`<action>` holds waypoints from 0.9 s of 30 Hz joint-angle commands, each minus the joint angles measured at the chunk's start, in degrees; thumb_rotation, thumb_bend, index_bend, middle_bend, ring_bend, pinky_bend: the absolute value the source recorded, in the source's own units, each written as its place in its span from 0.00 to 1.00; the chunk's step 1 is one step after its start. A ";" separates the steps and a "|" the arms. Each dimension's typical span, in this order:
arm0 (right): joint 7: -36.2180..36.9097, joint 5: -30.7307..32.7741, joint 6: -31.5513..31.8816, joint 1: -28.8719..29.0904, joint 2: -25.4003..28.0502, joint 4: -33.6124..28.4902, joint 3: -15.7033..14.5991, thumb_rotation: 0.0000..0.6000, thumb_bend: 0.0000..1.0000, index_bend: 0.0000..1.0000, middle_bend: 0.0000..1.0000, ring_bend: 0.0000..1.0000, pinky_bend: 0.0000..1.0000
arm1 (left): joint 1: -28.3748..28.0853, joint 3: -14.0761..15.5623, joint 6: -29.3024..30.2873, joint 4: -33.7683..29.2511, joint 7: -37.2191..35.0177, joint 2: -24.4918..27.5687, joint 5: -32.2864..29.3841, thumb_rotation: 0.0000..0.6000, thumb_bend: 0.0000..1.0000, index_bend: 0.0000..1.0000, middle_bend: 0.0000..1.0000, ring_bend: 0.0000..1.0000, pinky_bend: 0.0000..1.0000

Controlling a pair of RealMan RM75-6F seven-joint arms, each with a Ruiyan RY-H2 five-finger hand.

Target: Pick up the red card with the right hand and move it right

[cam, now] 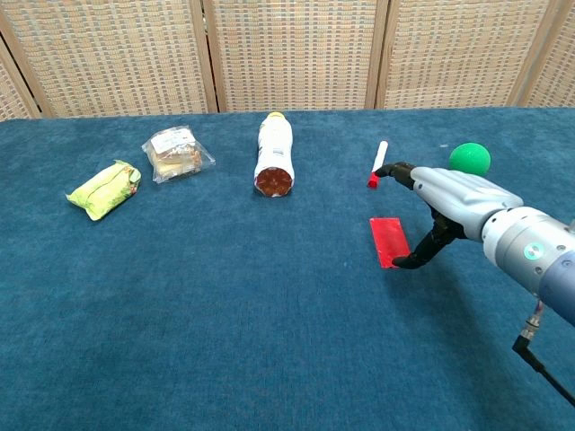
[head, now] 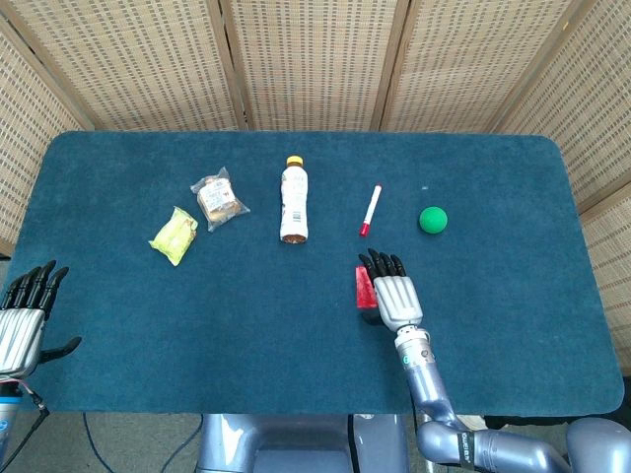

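While a woven screen stands behind it, the blue-covered counter [head: 148, 315] carries everything, largest first. At its near right the right hand [head: 391, 292] hovers with fingers spread and holding nothing, its palm over the right edge of the red card [cam: 390, 241]; from the chest view the thumb reaches down beside the card's near right corner, though contact cannot be told. The left hand [head: 24, 317] sits at the counter's near left edge, fingers straight and apart, holding nothing.

A white bottle [head: 293, 201] with a yellow cap lies on its side at the far centre, its brown base toward the near side; its contents cannot be told. Left of it lies a clear bag [head: 217, 200] holding what looks like a brown baked item, and further left a yellow-green packet [head: 174, 235]. The red card lies flat right of centre. A green ball [head: 433, 219] rests far right of the card. Between the bottle and the ball lies a white marker [head: 371, 209] with a red cap.
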 commanded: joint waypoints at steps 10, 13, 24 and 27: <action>2.33 1.08 -2.36 1.37 -2.44 5.22 -0.17 1.00 0.33 0.00 0.00 0.00 0.00 | -0.06 0.03 -0.13 0.15 0.08 -0.08 -0.17 1.00 0.08 0.00 0.00 0.00 0.07; 2.65 1.48 -2.96 1.56 -2.78 6.35 -0.21 1.00 0.33 0.00 0.00 0.00 0.00 | -0.09 0.06 -0.22 0.23 0.15 -0.16 -0.24 1.00 0.08 0.00 0.00 0.00 0.07; 3.17 2.19 -4.53 2.63 -4.12 10.29 0.05 1.00 0.34 0.00 0.00 0.00 0.00 | -0.15 0.12 -0.28 0.39 0.42 -0.36 -0.28 1.00 0.08 0.00 0.00 0.00 0.07; 3.36 1.96 -4.62 3.14 -4.78 11.94 0.35 1.00 0.37 0.01 0.00 0.00 0.00 | -0.21 0.15 -0.38 0.46 0.47 -0.46 -0.25 1.00 0.08 0.00 0.00 0.00 0.07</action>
